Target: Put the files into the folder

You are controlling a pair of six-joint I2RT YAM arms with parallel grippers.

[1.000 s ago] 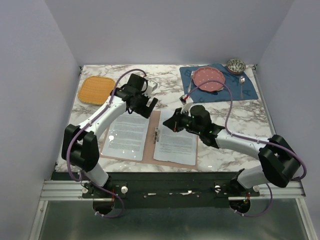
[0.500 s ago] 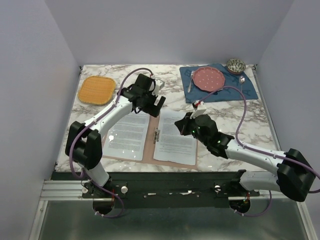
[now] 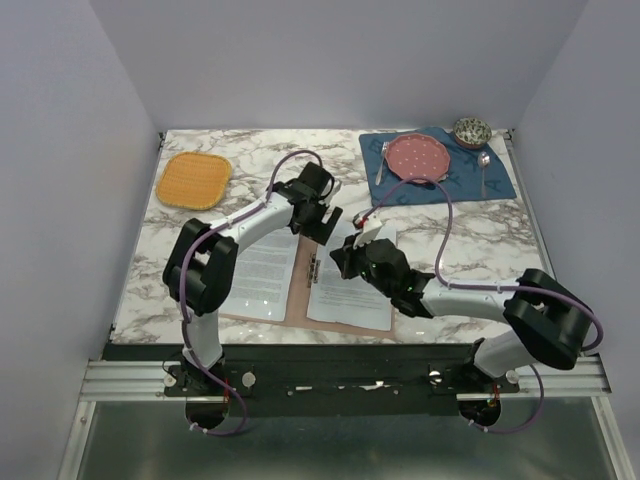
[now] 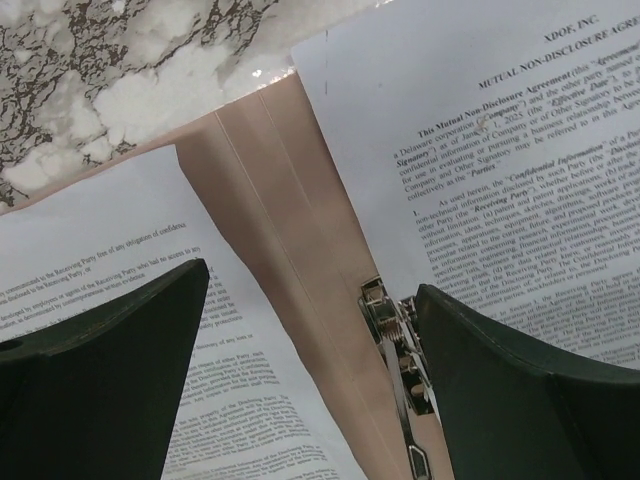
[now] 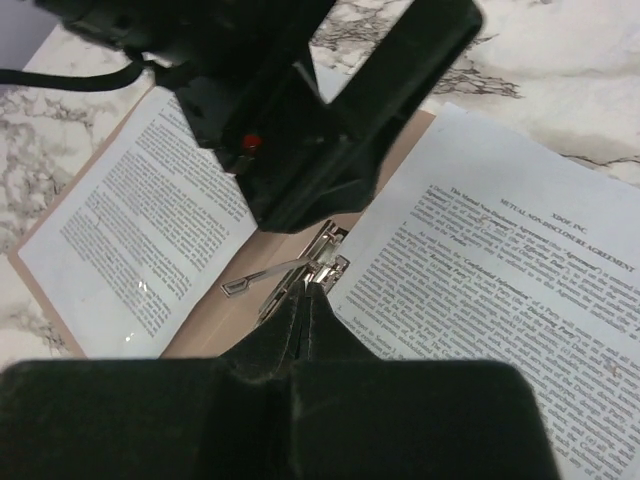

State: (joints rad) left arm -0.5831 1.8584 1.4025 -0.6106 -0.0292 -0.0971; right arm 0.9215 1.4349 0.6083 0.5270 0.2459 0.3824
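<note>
Top external view: the folder point(image 3: 298, 290) lies open on the marble table point(image 3: 480, 235) in the lower centre of the frame. The files rest inside it, the left sheet point(image 3: 262, 272) and the right sheet point(image 3: 352, 292) on either side of the spine. The left gripper point(image 3: 322, 222) hovers over the spine's upper end, fingers spread wide and empty. The right gripper point(image 3: 338, 262) has its fingers pressed together, tips in the air over the right sheet.

table point(image 3: 500, 228): marble | on it: folder point(image 3: 297, 292); orange mat point(image 3: 194, 179); blue placemat point(image 3: 505, 186)
</note>
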